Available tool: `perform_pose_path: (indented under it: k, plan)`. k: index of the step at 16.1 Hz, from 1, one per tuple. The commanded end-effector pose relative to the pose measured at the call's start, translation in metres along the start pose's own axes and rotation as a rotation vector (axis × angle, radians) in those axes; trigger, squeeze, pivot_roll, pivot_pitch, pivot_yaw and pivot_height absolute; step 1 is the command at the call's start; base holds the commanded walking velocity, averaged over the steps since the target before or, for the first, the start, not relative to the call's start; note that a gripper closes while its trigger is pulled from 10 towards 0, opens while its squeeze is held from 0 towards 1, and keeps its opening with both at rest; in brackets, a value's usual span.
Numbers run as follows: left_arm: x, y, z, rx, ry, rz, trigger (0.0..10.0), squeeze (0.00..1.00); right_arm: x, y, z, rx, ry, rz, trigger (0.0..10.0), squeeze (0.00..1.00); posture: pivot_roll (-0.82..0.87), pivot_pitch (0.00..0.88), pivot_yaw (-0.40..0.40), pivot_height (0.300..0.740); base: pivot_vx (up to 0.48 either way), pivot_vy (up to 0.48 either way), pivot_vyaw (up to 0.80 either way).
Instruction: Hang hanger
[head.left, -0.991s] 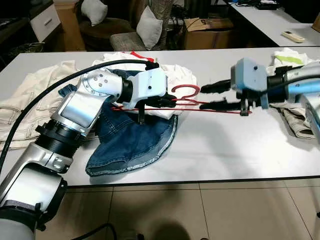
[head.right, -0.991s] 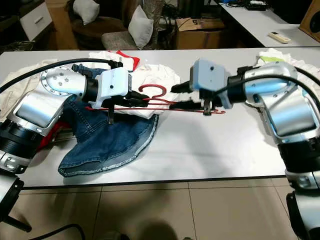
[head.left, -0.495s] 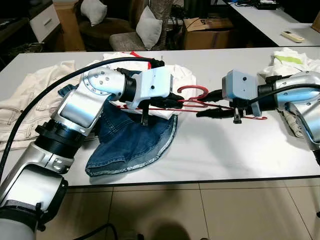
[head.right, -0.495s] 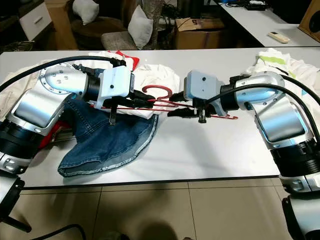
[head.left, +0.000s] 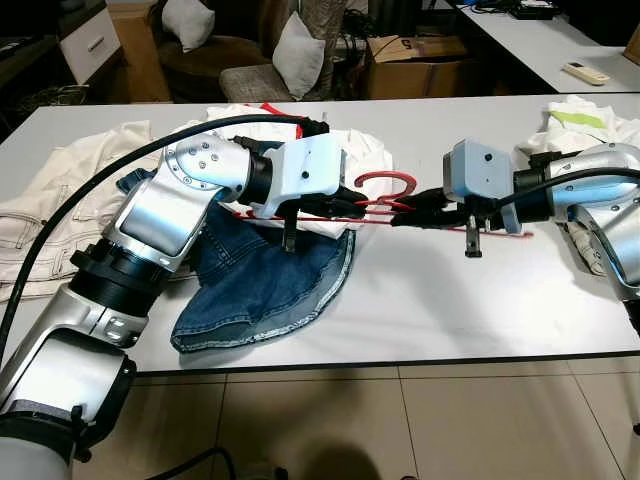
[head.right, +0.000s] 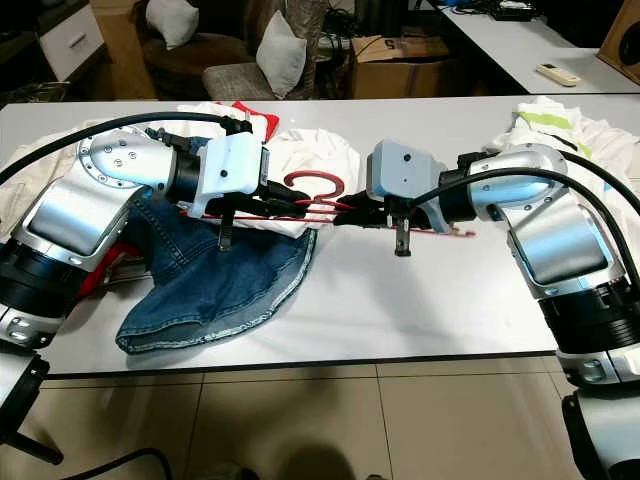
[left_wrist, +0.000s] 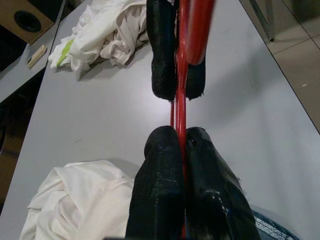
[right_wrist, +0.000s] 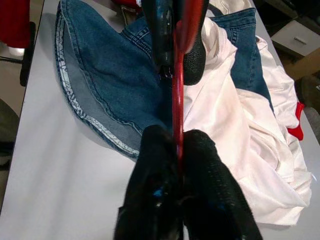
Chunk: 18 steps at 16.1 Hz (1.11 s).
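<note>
A red wire hanger (head.left: 387, 181) is held level just above the white table (head.left: 450, 310), over a white garment (head.left: 350, 150). My left gripper (head.left: 352, 208) is shut on the hanger's bar near the hook. The left wrist view shows my left fingers (left_wrist: 157, 195) pinching the red wire (left_wrist: 180, 115). Reaching in from the right, my right gripper (head.left: 405, 216) is shut on the same bar, tip to tip with the left one. Its pads (right_wrist: 155, 185) clamp the wire (right_wrist: 178, 85). The bar's far end (head.left: 505, 233) sticks out behind the right wrist.
A blue denim garment (head.left: 270, 280) lies under the left arm. Pale trousers (head.left: 50, 210) are at the table's left, and a white pile with a green stripe (head.left: 580, 115) at its right. Chairs with cushions (head.left: 300, 55) and a cardboard box (head.left: 415, 60) stand behind the table.
My right gripper came down slightly, then shut its fingers on the bar. The left gripper kept its hold and raised the hanger slightly.
</note>
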<state>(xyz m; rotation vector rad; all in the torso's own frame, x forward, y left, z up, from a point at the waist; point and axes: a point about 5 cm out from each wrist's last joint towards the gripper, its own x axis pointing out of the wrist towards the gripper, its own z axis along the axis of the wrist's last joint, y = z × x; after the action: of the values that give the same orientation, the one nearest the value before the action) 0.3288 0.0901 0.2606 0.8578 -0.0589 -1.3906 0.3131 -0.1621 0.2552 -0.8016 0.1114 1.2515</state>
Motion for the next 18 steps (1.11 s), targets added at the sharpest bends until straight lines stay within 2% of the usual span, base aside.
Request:
perform_pose_path:
  k: [1,4,5,8,9,12,14,15,17,18]
  plan:
    - [-0.006,0.005,0.006,0.023,-0.008,0.014,0.0,0.0,-0.001,-0.001,0.006,-0.008,-0.023,0.004,0.0,0.0,-0.06,0.0,0.061,0.74,0.0,0.0,0.0]
    - [-0.008,0.007,0.005,0.02,-0.008,0.03,0.0,0.0,-0.001,-0.001,0.004,0.0,-0.024,0.003,0.0,0.0,-0.06,0.0,0.061,0.74,0.0,0.0,0.0]
    - [-0.01,0.007,0.003,0.005,-0.011,0.037,10.0,0.0,-0.001,0.0,0.002,0.007,-0.024,0.003,0.0,0.0,-0.06,0.0,0.061,0.74,0.0,0.0,0.0]
    - [-0.014,0.008,0.003,-0.011,-0.047,0.038,10.0,0.0,-0.002,0.002,0.003,0.021,-0.03,0.01,0.0,0.0,-0.05,0.0,0.061,0.74,0.0,0.0,0.0]
    - [-0.021,0.009,0.01,-0.052,-0.146,0.024,10.0,1.0,-0.005,0.0,0.001,0.045,-0.021,0.0,0.0,0.0,-0.05,0.0,0.06,0.74,0.0,0.0,0.0]
    - [-0.033,0.005,0.017,-0.109,-0.248,-0.001,10.0,1.0,-0.007,0.005,-0.005,0.084,-0.01,-0.007,0.0,0.0,-0.05,0.0,0.051,0.74,0.0,0.0,0.0]
    - [-0.04,0.003,0.014,-0.131,-0.265,0.01,10.0,1.0,-0.01,0.016,-0.011,0.107,-0.002,0.026,0.0,0.0,-0.04,0.0,0.044,0.74,0.0,0.0,0.0]
    - [-0.042,0.001,0.01,-0.157,-0.27,0.037,10.0,1.0,-0.012,0.022,-0.015,0.126,-0.001,0.026,0.0,0.0,-0.04,0.0,0.041,0.74,0.0,0.0,0.0]
    - [-0.052,-0.008,-0.007,-0.271,-0.278,0.143,10.0,1.0,-0.019,0.034,-0.028,0.225,0.0,-0.045,0.0,0.0,-0.04,0.0,0.037,0.74,0.0,0.0,0.0]
    - [-0.055,-0.01,-0.011,-0.289,-0.268,0.171,10.0,1.0,-0.02,0.037,-0.03,0.246,-0.001,-0.065,0.0,0.0,-0.05,0.0,0.042,0.74,0.0,0.0,0.0]
